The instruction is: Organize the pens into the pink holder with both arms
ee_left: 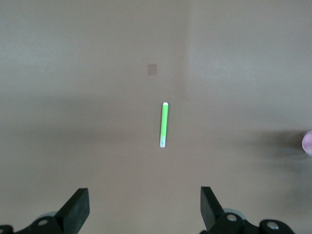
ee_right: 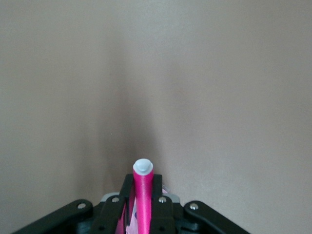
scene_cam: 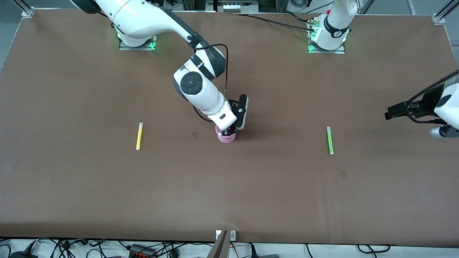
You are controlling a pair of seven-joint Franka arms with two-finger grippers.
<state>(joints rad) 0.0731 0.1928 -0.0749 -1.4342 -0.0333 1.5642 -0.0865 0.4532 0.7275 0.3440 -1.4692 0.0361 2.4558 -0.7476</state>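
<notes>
The pink holder (scene_cam: 227,138) stands mid-table. My right gripper (scene_cam: 229,129) is right above it, shut on the magenta pen (ee_right: 143,192), which points up between the fingers with its whitish end on top (scene_cam: 219,134); its lower end is hidden. The yellow pen (scene_cam: 139,136) lies toward the right arm's end of the table. The green pen (scene_cam: 329,140) lies toward the left arm's end and also shows in the left wrist view (ee_left: 164,125). My left gripper (scene_cam: 392,111) hangs open and empty (ee_left: 145,195) in the air beside the green pen. The purple pen is out of view.
The brown table (scene_cam: 251,200) has two small darker marks (scene_cam: 195,134) (scene_cam: 343,173). The holder's edge shows in the left wrist view (ee_left: 308,142). Cables and a bracket (scene_cam: 224,236) sit along the table's near edge.
</notes>
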